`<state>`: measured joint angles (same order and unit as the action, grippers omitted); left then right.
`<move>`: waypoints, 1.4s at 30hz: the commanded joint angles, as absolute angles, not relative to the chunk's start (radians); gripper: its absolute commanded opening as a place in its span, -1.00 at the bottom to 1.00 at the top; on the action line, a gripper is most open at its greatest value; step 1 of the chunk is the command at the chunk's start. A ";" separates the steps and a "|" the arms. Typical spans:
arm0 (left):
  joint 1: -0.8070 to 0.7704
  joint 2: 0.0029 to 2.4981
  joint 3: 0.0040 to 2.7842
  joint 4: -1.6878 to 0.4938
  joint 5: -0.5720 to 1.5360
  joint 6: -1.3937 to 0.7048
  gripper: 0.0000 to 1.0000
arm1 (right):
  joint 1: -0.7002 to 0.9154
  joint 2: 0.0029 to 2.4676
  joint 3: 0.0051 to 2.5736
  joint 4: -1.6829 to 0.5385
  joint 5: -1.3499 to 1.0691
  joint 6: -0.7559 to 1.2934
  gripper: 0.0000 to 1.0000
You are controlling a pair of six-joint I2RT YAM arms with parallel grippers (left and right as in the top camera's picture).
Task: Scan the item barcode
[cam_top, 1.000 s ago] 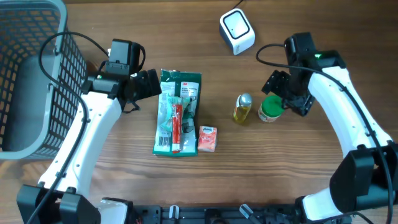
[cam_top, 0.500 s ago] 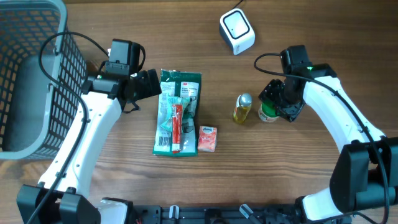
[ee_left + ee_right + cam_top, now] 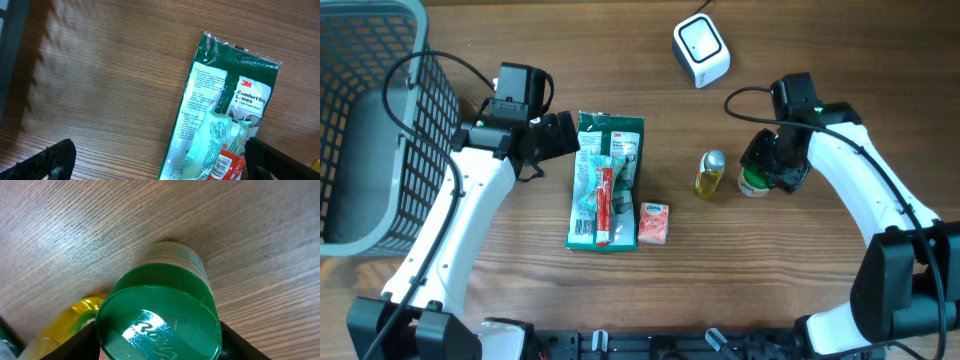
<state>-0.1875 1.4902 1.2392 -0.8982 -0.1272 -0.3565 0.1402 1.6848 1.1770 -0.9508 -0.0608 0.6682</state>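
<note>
Wooden desk [image 3: 740, 290], seen from above and from both wrists.

Right half, mid-depth: small jar with a green screw lid [image 3: 157, 312], upright, base on the wood. Right gripper [image 3: 767, 165] sits over it from above. In the wrist view its fingers [image 3: 77, 340] stand one on each side of the lid, close against the rim. They press the lid between them.

Just beside the jar, toward the desk's centre: yellow bottle [image 3: 709, 175] with a silver cap. It crowds the finger on that side. Bottle and jar do not touch.

White scanner [image 3: 701, 50] near the far edge, right of centre, well apart from the jar, with bare wood between them.

Centre: green glove packet [image 3: 610, 150] lying flat. A pale sleeve with a red tube [image 3: 603, 205] lies on top of it. Orange tissue pack [image 3: 654, 222] just beside its near right corner.

Left gripper [image 3: 563, 135] hangs at the packet's far left corner, fingers spread wide, nothing between them.

Grey mesh basket [image 3: 420, 110] fills the far left corner.
</note>
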 commanded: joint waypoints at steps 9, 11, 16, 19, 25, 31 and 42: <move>-0.183 1.482 1.255 -0.899 -0.136 -0.345 1.00 | 0.137 1.698 1.181 -0.961 0.117 0.293 0.02; -0.183 1.482 1.255 -0.899 -0.136 -0.344 1.00 | 0.137 1.698 1.186 -0.961 0.117 0.257 0.02; -0.183 1.482 1.255 -0.899 -0.136 -0.344 1.00 | 0.137 1.698 1.194 -0.963 0.135 0.237 0.18; -0.183 1.482 1.255 -0.899 -0.136 -0.344 1.00 | 0.137 1.698 1.200 -0.968 0.134 0.239 0.81; -0.183 1.482 1.255 -0.899 -0.136 -0.344 1.00 | 0.137 1.697 1.303 -1.053 0.134 0.324 0.99; -0.183 1.482 1.255 -0.899 -0.136 -0.344 1.00 | 0.137 1.676 1.391 -1.111 0.134 0.579 1.00; -0.183 1.482 1.255 -0.899 -0.136 -0.344 1.00 | 0.136 1.678 1.287 -1.105 0.135 0.873 0.99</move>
<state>-0.1875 1.4902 1.2392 -0.8982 -0.1272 -0.3565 0.1402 1.6848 1.3273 -1.1141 0.1139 0.7082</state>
